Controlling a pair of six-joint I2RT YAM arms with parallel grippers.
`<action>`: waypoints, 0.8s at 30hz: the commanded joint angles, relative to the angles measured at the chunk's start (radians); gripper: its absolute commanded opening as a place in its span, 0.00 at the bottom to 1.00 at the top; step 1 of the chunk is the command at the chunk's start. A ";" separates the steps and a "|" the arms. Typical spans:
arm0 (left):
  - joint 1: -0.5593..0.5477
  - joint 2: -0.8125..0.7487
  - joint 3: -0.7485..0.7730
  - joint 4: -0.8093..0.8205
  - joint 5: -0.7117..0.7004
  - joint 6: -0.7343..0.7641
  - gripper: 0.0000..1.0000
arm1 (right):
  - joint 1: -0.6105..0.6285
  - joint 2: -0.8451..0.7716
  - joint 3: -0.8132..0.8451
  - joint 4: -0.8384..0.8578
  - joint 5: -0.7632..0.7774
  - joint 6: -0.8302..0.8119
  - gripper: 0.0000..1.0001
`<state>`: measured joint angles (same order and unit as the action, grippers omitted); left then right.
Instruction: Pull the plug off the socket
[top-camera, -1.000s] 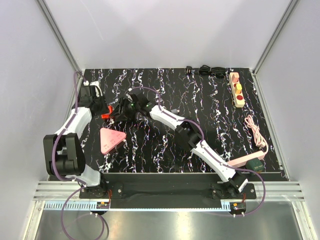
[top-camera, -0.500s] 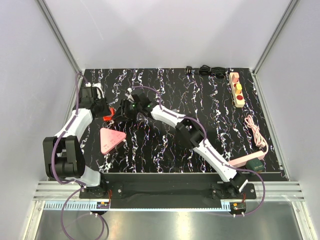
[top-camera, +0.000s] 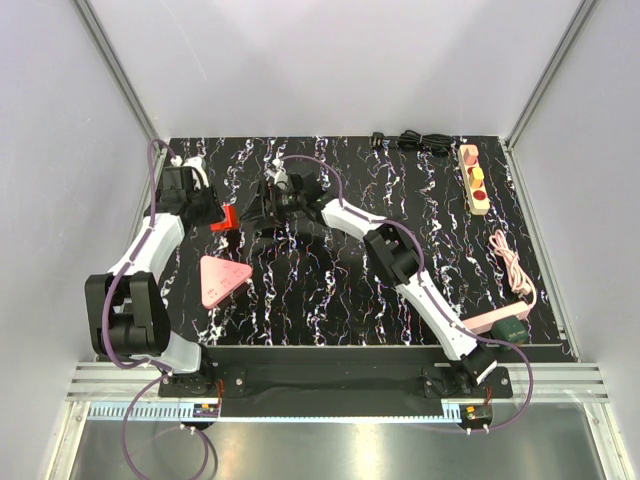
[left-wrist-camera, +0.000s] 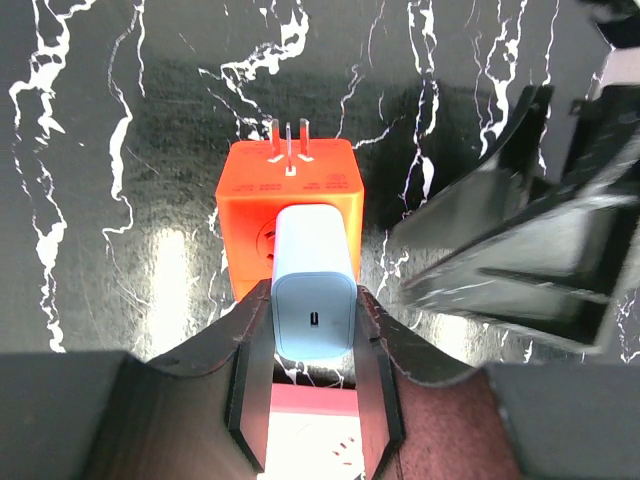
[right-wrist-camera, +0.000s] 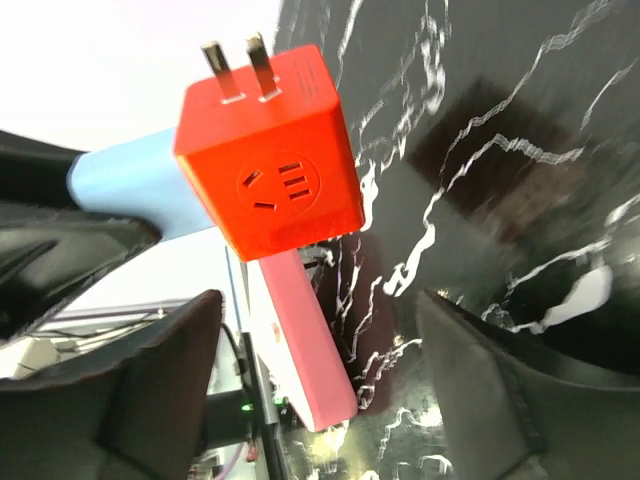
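A: Left fingers (left-wrist-camera: 252, 375)?
B: Pressed on both sides of the light blue plug (left-wrist-camera: 313, 285). The left gripper (left-wrist-camera: 312, 320) clamps it by its rear end. One small port shows on the plug's back face.

A: And the socket?
B: The orange cube socket (left-wrist-camera: 290, 190) sits at 12 o'clock of the plug in the left wrist view. The plug is seated in one face, not pulled out. Two metal prongs (left-wrist-camera: 288, 133) stick out of the cube's far face.

A: Right fingers (right-wrist-camera: 130, 400)?
B: Spread wide, touching nothing. The cube lies ahead of the right gripper (right-wrist-camera: 318, 310), apart from both fingers. A free outlet face of the cube is turned toward that camera.

A: Position on the table (top-camera: 330, 290)?
B: From the top camera the cube is at 10 o'clock of the black marbled surface. The right gripper is just beside it at 3 o'clock, the left at 9 o'clock. The cube is held clear of the surface.

A: Surroundings?
B: A pink triangle (top-camera: 220, 280) lies near, at 6 o'clock of the cube. A beige strip (top-camera: 473, 180) with round red and yellow spots lies well apart at 1 o'clock of the table.
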<state>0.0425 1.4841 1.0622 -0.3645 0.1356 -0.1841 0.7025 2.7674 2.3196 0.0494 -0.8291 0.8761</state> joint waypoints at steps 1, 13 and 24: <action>0.003 -0.022 0.055 0.076 0.033 0.009 0.00 | 0.003 -0.029 -0.031 0.138 -0.062 -0.022 0.89; 0.005 0.001 0.068 0.056 0.110 -0.006 0.00 | 0.040 0.098 0.168 0.089 -0.073 -0.026 0.92; 0.005 0.008 0.073 0.045 0.130 -0.009 0.00 | 0.046 0.124 0.196 0.092 0.008 -0.057 0.81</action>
<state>0.0444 1.4952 1.0805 -0.3687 0.2264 -0.1883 0.7444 2.8960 2.4805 0.1223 -0.8585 0.8551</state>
